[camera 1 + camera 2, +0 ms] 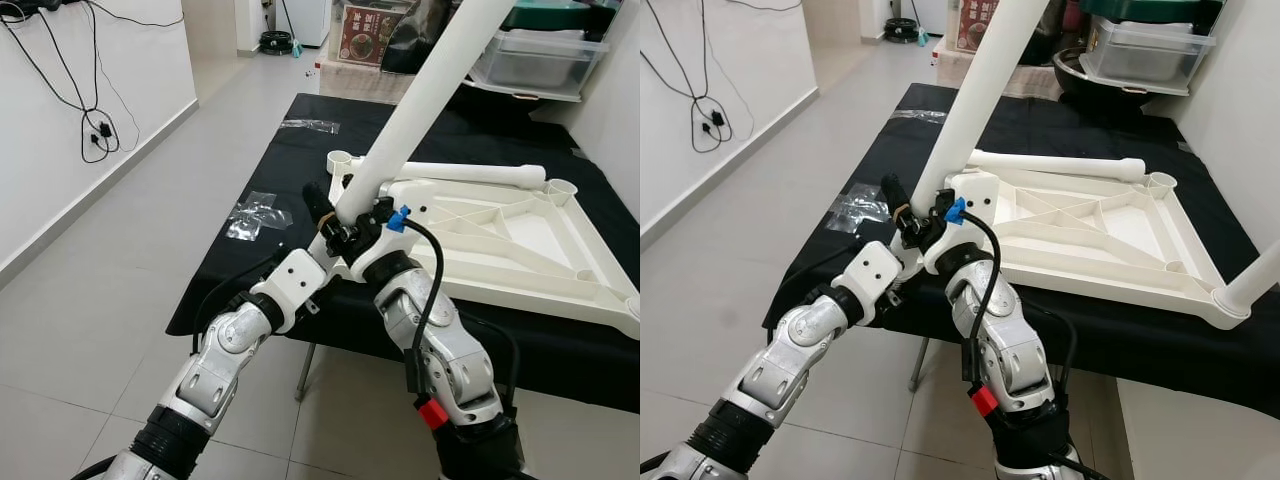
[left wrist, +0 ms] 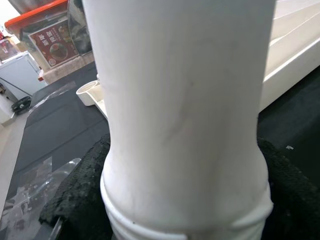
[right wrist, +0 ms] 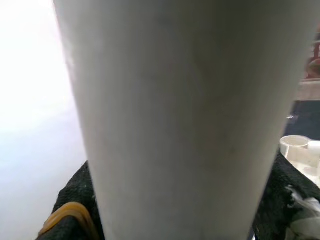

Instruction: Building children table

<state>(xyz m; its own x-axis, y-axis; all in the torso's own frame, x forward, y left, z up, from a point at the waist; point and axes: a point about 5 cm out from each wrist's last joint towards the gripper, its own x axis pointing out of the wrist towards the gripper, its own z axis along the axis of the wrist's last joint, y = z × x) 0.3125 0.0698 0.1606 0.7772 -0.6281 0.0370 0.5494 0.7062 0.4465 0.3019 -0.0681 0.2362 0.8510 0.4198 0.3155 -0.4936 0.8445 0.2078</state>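
We stand on a grey tiled floor [image 1: 130, 260] before a black-draped table [image 1: 300, 130], where an upturned white tabletop [image 1: 1090, 235] lies with a loose leg [image 1: 1055, 163] at its twelve o'clock edge. Our left gripper [image 1: 321, 275] and right gripper [image 1: 372, 228] both clench the base of a white table leg [image 1: 425, 100], tilted toward one o'clock. Clear storage bins [image 1: 535, 60] sit beyond; their contents we cannot tell.
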